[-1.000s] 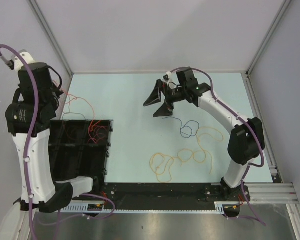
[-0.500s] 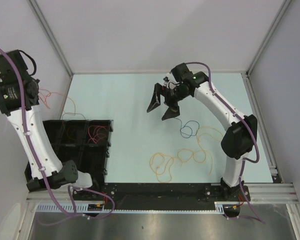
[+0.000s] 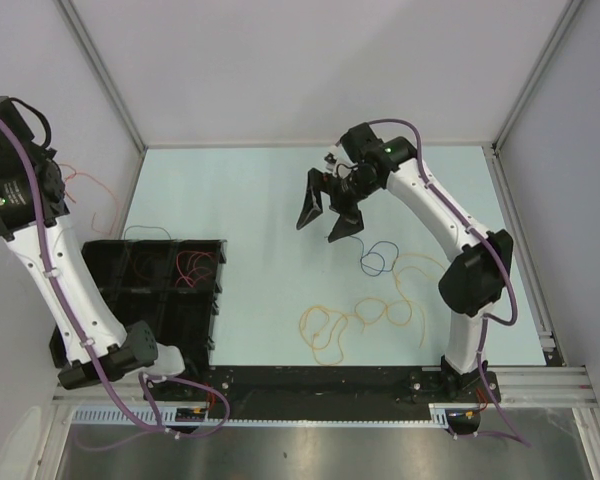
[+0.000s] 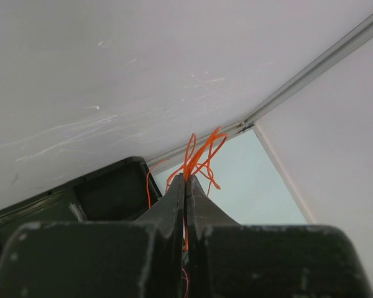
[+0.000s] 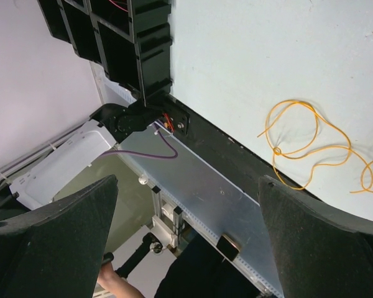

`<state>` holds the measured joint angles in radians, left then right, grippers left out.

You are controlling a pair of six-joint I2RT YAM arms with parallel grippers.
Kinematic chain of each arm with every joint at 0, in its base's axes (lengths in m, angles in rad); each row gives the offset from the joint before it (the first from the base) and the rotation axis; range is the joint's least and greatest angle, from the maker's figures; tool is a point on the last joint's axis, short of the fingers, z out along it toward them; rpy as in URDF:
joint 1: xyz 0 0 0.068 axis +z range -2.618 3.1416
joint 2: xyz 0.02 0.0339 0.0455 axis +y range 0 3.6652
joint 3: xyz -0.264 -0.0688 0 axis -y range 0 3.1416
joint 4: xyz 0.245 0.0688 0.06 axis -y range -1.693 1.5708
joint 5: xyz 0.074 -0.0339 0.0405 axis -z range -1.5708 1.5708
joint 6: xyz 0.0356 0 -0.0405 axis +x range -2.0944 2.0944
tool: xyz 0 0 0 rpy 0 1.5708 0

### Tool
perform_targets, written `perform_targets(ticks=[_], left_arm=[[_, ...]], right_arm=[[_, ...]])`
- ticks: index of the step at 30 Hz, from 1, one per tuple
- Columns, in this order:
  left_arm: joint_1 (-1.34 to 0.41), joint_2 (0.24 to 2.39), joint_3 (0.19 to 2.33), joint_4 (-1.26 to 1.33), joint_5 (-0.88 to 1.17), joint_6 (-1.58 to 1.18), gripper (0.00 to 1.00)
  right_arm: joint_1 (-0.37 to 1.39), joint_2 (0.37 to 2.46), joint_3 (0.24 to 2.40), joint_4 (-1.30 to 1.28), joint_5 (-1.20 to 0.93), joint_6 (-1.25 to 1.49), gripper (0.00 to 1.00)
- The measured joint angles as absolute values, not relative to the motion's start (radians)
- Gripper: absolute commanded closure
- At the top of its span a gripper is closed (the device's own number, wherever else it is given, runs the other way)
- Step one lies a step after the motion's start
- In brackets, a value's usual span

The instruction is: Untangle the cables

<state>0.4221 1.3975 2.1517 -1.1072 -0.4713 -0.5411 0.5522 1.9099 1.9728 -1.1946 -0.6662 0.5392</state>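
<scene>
Currently left gripper (image 4: 186,181) pinched shut on red cable (image 4: 199,152), raised high beside left wall. Strand hangs down toward black tray (image 3: 216,300), where red loops (image 3: 190,265) and black cable (image 3: 145,236) lie in compartments.

Risk: more pull snags loops on dividers, tightens knot or drags tray. Thin wire may slip from pinch.

Right gripper (image 3: 316,228) spread wide, empty, above table (image 3: 240,200), near blue cable (image 3: 375,261). Yellow-orange cables (image 3: 365,315) lie loose nearer bases.

Risk: careless descent hooks blue loop, pulls it into yellow ones.
</scene>
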Motion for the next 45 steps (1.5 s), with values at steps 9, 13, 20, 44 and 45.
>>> perform_targets(ticks=[9,13,20,44,45], left_arm=[[0.482,1.342,2.040,-1.075,-0.487,-0.542,1.00],[0.514,1.311,1.956,-1.071,-0.494,-0.544,1.00],[0.540,1.288,1.872,-1.068,-0.503,-0.549,1.00],[0.629,1.243,1.466,-0.949,-0.537,-0.559,1.00],[0.630,1.240,1.445,-0.936,-0.534,-0.560,1.00]], right_arm=[[0.547,1.953,2.000,-1.242,-0.663,0.501,0.00],[0.545,1.975,2.005,-1.259,-0.663,0.489,0.00],[0.545,1.988,2.005,-1.270,-0.666,0.470,0.00],[0.514,1.988,1.994,-1.282,-0.671,0.455,0.00],[0.514,1.988,1.991,-1.283,-0.671,0.455,0.00]])
